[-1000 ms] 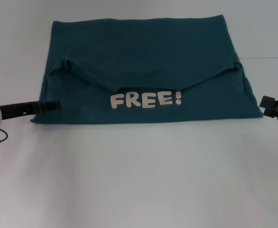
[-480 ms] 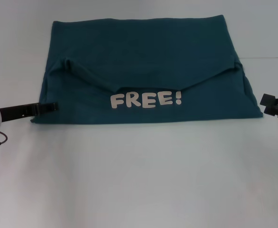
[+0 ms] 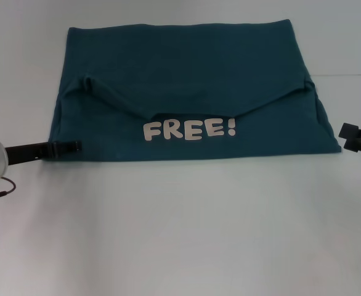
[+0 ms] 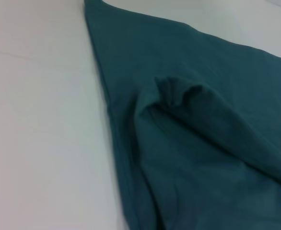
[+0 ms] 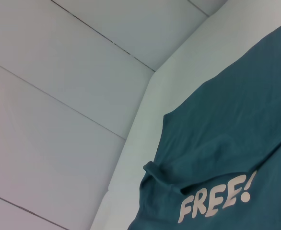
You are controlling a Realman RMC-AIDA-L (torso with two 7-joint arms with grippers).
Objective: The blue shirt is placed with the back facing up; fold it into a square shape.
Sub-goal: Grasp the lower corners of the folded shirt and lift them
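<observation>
White table (image 3: 180,234) bears the blue shirt (image 3: 186,74); left gripper (image 3: 69,146) apparently clenched, right gripper (image 3: 353,137) unreadable; only right wrist shows wall panels (image 5: 59,72).

Head view down over blue shirt (image 3: 186,74); wrist views close, oblique.

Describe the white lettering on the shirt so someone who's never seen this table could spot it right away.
On the white table lies a dark teal-blue soft fabric shirt, partly folded, its sleeves turned in to form a V. Just below the V's point, near the shirt's front edge, sits the chunky white word FREE!, the only print on the plain cloth.
</observation>
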